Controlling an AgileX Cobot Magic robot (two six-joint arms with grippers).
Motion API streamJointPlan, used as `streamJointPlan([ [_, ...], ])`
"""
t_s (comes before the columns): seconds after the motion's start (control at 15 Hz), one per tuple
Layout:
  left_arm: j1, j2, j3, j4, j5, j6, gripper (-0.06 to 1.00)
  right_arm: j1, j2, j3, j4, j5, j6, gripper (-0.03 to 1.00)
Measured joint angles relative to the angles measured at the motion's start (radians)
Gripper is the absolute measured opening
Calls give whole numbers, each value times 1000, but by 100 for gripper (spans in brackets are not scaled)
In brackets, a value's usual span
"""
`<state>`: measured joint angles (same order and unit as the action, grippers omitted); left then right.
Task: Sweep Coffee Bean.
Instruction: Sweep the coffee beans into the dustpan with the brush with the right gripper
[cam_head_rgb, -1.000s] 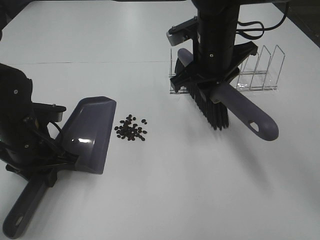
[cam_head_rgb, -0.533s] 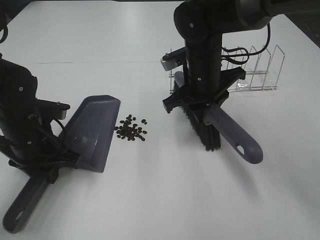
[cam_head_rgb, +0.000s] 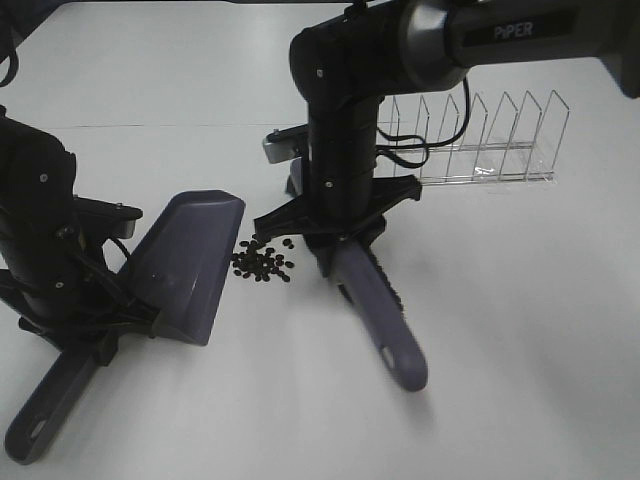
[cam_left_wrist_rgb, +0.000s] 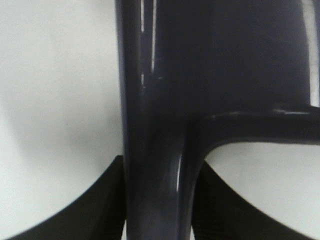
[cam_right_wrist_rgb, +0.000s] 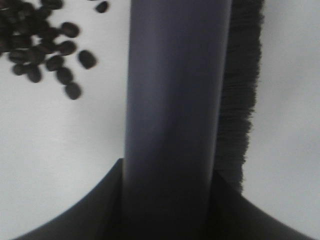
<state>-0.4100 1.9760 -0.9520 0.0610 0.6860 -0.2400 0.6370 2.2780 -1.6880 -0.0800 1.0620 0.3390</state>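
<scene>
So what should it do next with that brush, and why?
Probably sweep the brush left, pushing the coffee beans toward the dustpan. The right gripper holds the brush just right of the pile, and the dustpan, held by the left gripper, faces them from the other side.

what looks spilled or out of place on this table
The coffee beans lie loose in a small heap on the white table, between the dustpan in the left gripper and the brush in the right gripper. None show in the pan. The clear rack stands upright; nothing looks damaged.
</scene>
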Motion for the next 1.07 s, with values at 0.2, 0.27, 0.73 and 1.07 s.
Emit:
streamJointPlan([
  [0.2,0,0,0,0,0,0,31,57,63,-58,166,-37,-4,34],
  [0.27,0,0,0,0,0,0,31,66,73,-69,226,-62,-5,34],
  [0.73,0,0,-2,0,1,3,31,69,71,-80,515,-193,-87,34],
  [1.07,0,0,-2,0,0,3,31,69,56,-168,464,-160,-87,34],
])
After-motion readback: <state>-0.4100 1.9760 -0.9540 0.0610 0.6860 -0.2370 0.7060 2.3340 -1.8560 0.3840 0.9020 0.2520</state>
